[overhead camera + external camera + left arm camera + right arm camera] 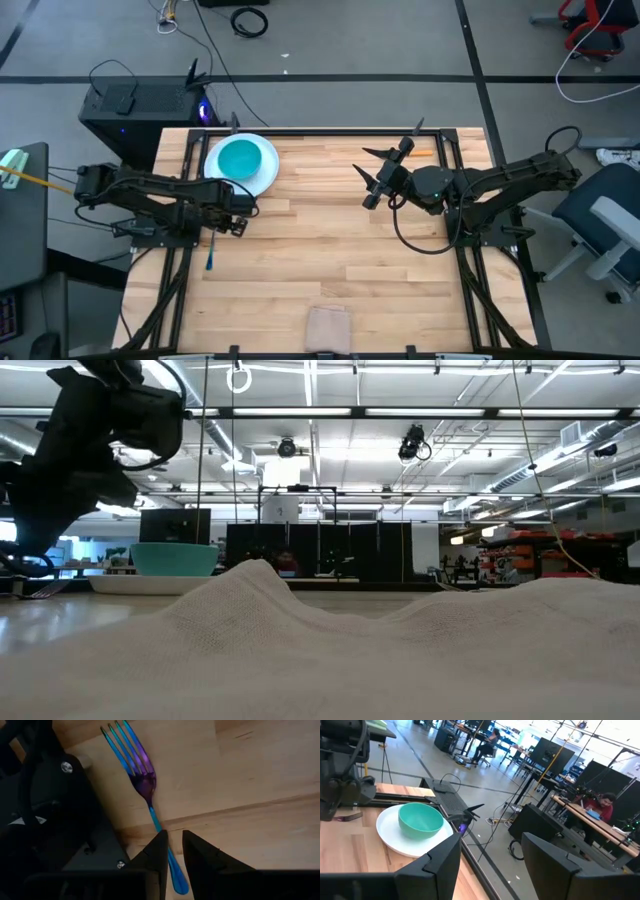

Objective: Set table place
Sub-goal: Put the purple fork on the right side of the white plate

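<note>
A white plate (262,178) lies at the table's (330,250) far left, and a teal bowl (240,160) stands in it. A blue fork (212,250) lies flat on the wood beside the left rail. In the left wrist view the fork (142,772) has its tines away from the fingers. My left gripper (236,222) points down over it. Its fingers (172,836) stand a narrow gap apart, and the handle (172,865) shows through that gap with wood on both sides. My right gripper (383,172) hangs open and raised over the far middle, facing the plate (395,840).
A beige cloth (328,325) lies at the near edge and fills the low view's foreground (350,640). A thin orange piece (425,152) lies by the far right rail. Black rails run along both sides. A dark computer case (140,105) stands beyond the far left corner.
</note>
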Available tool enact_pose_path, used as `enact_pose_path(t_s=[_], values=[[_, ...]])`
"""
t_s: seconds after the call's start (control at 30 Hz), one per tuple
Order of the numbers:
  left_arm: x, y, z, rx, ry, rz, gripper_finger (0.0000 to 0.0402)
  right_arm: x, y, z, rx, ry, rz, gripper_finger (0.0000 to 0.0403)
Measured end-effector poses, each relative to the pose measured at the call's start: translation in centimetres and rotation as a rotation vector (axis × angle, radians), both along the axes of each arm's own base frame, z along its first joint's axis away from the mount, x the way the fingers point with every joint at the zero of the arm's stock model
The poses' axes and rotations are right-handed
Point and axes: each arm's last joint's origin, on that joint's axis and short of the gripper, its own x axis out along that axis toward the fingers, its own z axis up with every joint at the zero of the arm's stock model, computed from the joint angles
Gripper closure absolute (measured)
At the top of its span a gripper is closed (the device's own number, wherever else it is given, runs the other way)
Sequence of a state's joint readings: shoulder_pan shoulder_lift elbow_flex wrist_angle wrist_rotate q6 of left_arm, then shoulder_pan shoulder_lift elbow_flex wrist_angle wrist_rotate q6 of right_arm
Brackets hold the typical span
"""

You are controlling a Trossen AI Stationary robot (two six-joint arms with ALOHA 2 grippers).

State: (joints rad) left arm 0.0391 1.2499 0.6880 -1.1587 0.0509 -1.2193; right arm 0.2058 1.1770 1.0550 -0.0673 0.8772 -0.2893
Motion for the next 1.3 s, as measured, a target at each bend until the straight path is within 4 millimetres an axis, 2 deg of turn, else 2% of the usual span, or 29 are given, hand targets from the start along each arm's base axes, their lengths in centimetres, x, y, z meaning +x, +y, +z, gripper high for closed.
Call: enact_pose_path(t_s=[0.07,0.27,0.4,0.8,1.07,1.3], values=[[0.0,0.0,0.0,-0.003,0.0,-0.009,0.0338,0.0,0.0,0.0,0.0,0.0,0.0,0.0188],[0.6,0.0,0.3,-0.013,-0.062,-0.179,0.035,0.0,0.0,0.0,0.0,0.0,-0.001,0.0188],[1.2,-0.1,0.9,-0.017,-0.105,-0.374,0.0358,0.0,0.0,0.0,0.0,0.0,0.0,0.0188],[1.0,-0.6,-0.3,-0.059,-0.131,-0.44,0.0363,0.0,0.0,0.0,0.0,0.0,-0.001,0.0188],[1.4,-2.9,-0.3,-0.075,-0.198,-0.754,0.0375,0.0,0.0,0.0,0.0,0.0,0.0,0.0188],[0.5,-5.3,-0.5,-0.148,-0.138,-0.786,0.0389,0.0,0.0,0.0,0.0,0.001,-0.001,0.0188]])
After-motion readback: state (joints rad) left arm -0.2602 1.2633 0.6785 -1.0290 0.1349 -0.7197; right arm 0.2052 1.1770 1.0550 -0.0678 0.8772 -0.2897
